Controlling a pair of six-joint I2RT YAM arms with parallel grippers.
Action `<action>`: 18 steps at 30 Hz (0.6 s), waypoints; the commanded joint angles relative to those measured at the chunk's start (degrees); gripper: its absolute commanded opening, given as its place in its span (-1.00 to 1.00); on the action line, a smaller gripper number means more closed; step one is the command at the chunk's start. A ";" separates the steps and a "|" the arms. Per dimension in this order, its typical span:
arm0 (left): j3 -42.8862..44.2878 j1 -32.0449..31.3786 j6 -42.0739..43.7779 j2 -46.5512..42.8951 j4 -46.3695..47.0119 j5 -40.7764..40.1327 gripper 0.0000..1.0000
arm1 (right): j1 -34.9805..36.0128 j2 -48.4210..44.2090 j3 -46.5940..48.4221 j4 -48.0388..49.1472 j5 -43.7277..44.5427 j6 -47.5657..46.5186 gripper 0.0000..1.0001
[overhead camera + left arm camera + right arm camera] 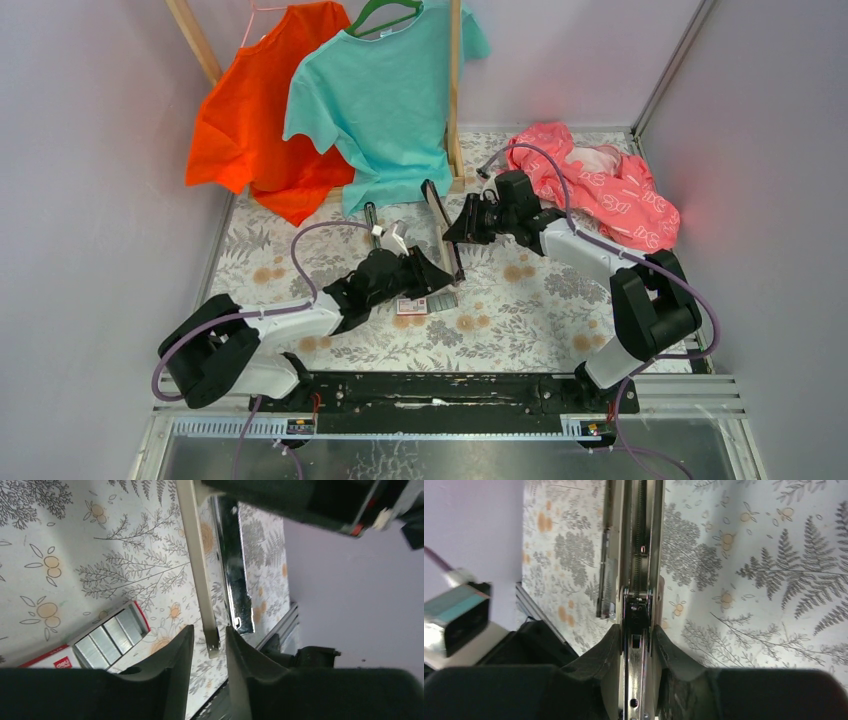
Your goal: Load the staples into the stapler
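The stapler (pixel 441 228) stands swung open in the middle of the table, its beige arm (pixel 199 565) and metal magazine (pixel 235 575) running side by side. My right gripper (pixel 458 228) is shut on the magazine; in the right wrist view the gripper (pixel 634 632) has both fingers pressed on the magazine's (pixel 642 555) sides. My left gripper (pixel 430 268) is at the stapler's near end; in its own view the gripper (pixel 210 632) is open, with the beige arm's tip between the fingers and a gap on each side. The staples (pixel 425 304) lie in their open red-and-white box (pixel 107 637) just left of it.
An orange shirt (pixel 255 120) and a teal shirt (pixel 385 100) hang on a wooden rack (pixel 455 90) at the back. A pink cloth (pixel 600 185) lies crumpled at the back right. Grey walls close in both sides.
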 commanded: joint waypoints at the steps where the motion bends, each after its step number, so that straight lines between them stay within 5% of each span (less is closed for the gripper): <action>1: 0.50 0.44 0.33 -1.24 4.97 -1.55 -0.09 | 0.33 -1.12 2.24 -2.44 4.90 -7.82 -1.00; 11: 2.27 1.23 4.83 -7.90 -10.92 -8.64 0.74 | 0.44 -1.33 4.06 -12.21 14.74 -16.67 -1.00; 18: 6.33 2.93 9.78 -14.16 -29.33 -19.53 1.00 | 2.07 0.25 4.65 -14.35 21.47 -17.93 -1.00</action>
